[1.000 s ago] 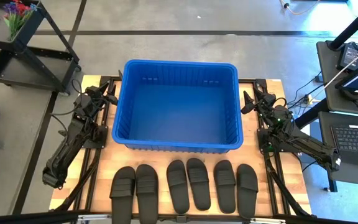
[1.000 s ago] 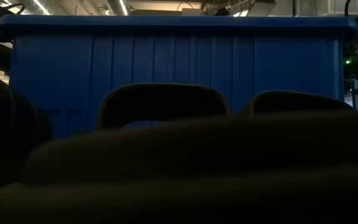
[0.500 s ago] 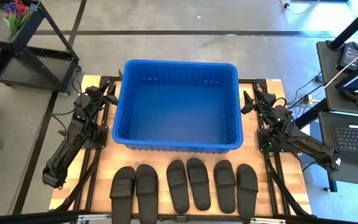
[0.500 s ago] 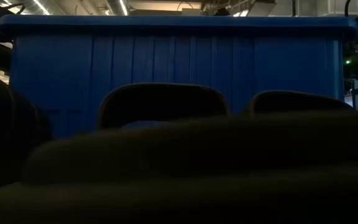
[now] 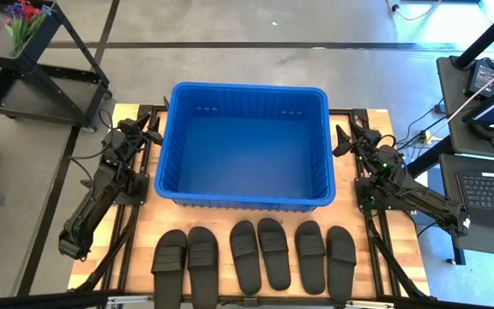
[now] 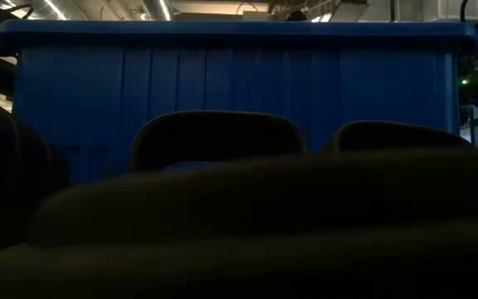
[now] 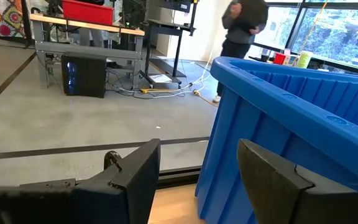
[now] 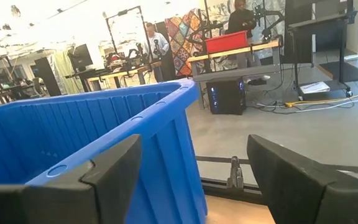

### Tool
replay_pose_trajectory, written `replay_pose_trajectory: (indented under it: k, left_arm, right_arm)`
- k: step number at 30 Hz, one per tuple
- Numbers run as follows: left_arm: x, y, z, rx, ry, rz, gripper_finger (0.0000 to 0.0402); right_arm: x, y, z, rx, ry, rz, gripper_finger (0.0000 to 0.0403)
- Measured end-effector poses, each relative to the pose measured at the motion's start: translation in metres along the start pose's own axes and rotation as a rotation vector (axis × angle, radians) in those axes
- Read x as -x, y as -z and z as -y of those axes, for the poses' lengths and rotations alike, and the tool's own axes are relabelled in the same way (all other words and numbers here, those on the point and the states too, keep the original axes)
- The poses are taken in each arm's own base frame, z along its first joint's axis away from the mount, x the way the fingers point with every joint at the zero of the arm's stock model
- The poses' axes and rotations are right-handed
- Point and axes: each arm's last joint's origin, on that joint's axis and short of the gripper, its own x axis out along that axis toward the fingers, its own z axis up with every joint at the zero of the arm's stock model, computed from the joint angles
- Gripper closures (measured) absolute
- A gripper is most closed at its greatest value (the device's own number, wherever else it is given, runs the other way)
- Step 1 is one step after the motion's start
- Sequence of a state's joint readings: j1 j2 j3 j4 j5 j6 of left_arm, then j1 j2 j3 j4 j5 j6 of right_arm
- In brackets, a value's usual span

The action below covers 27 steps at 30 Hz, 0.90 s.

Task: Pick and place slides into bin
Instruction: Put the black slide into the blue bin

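Observation:
Six black slides lie in a row, soles down, along the table's near edge; their straps fill the low view. The blue bin stands on the table behind them with nothing in it. It also shows in the low view, the left wrist view and the right wrist view. My left gripper rests open beside the bin's far left corner; its gap shows in the left wrist view. My right gripper rests open beside the bin's right wall; its gap shows in the right wrist view.
A black shelf cart with a plant stands off the table's far left. A desk with a laptop stands to the right. People stand in the room beyond. Bare wood shows between the bin and the slides.

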<state>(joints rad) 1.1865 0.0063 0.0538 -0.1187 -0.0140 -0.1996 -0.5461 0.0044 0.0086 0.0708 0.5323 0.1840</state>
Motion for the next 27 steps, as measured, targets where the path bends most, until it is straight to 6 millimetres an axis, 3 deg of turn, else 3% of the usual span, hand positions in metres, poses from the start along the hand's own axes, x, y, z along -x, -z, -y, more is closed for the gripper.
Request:
replay_pose_trajectory:
  k: [10, 14, 19, 27]
  left_arm:
    - [0.000, -0.001, 0.001, 0.045, 0.028, 0.004, 0.0193]
    - [0.001, -0.012, 0.006, 0.023, 0.154, 0.103, 0.0193]
    - [0.011, -0.037, 0.020, -0.051, 0.456, 0.286, 0.0193]
    - [0.053, -0.110, 0.037, -0.261, 0.521, 0.478, 0.0193]
  right_arm:
    - [0.000, 0.000, 0.000, 0.016, 0.000, 0.001, 0.0109]
    - [0.000, 0.000, 0.000, 0.006, 0.011, 0.003, 0.0109]
    - [0.000, 0.000, 0.000, 0.005, 0.000, 0.000, 0.0109]
    - [0.000, 0.000, 0.000, -0.009, 0.000, 0.000, 0.0109]
